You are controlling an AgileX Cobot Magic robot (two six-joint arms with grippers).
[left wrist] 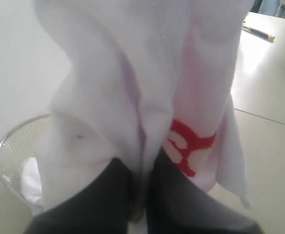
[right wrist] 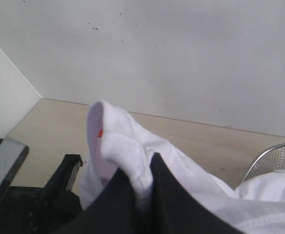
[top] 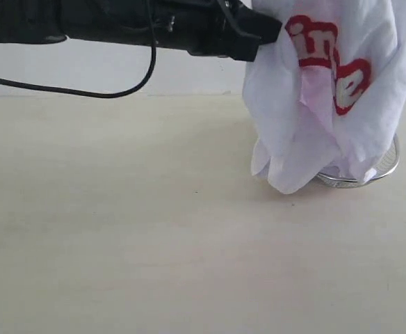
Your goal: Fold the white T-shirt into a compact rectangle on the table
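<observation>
Holding white T-shirt (top: 293, 118) bunched above wire-mesh basket (top: 387, 168), likely to carry it onto bench (top: 119, 229) | left pincer (left wrist: 140, 195) clamped on T-shirt; right pincer (right wrist: 141, 195) too

One T-shirt (top: 293, 125), one basket (top: 389, 165), two hands (left wrist: 140, 168) (right wrist: 138, 175).

A silver wire-mesh basket (top: 349, 183) stood to the right, only its rim showing. Farther off lay a dark pen-like stick (left wrist: 258, 32), yellow-tipped. A pale wall (right wrist: 181, 58) rose behind.
</observation>
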